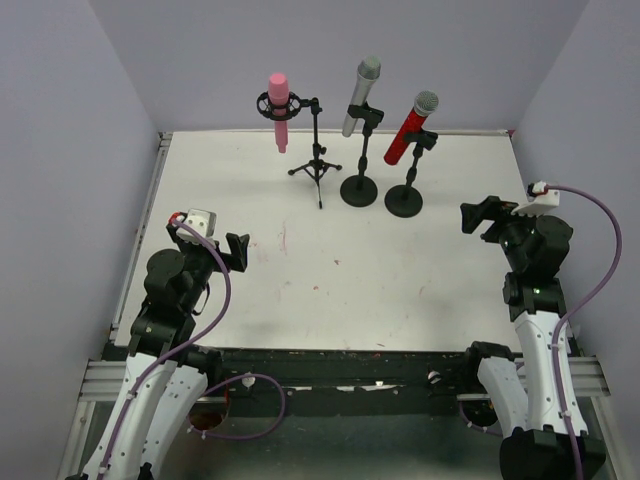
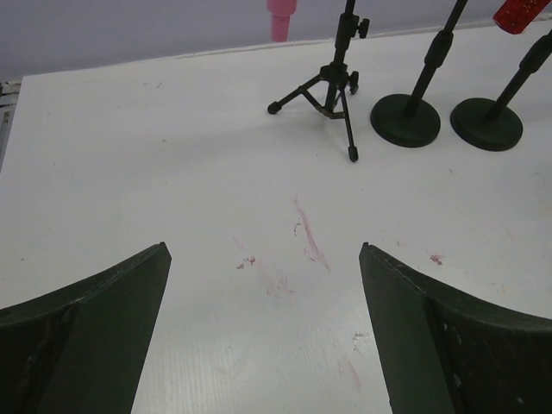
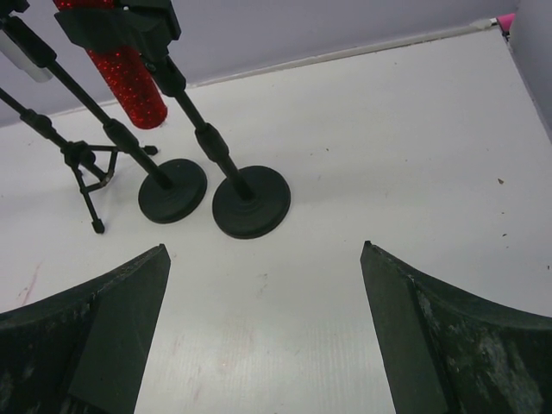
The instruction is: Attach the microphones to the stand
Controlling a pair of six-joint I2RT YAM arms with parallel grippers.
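Note:
Three microphones sit in stands at the back of the white table. The pink microphone (image 1: 279, 105) hangs in a shock mount on the tripod stand (image 1: 317, 160). The silver-grey microphone (image 1: 361, 94) is clipped on the middle round-base stand (image 1: 359, 188). The glossy red microphone (image 1: 412, 127) is clipped on the right round-base stand (image 1: 404, 198); its red body shows in the right wrist view (image 3: 129, 76). My left gripper (image 1: 240, 252) is open and empty at the near left, jaws wide (image 2: 263, 259). My right gripper (image 1: 478, 214) is open and empty at the right (image 3: 263, 259).
The table (image 1: 330, 290) has faint pink smears on its surface (image 2: 306, 237). Purple walls close in the back and sides. The tripod's legs (image 2: 332, 99) and the two round bases (image 2: 405, 119) stand close together at the back centre.

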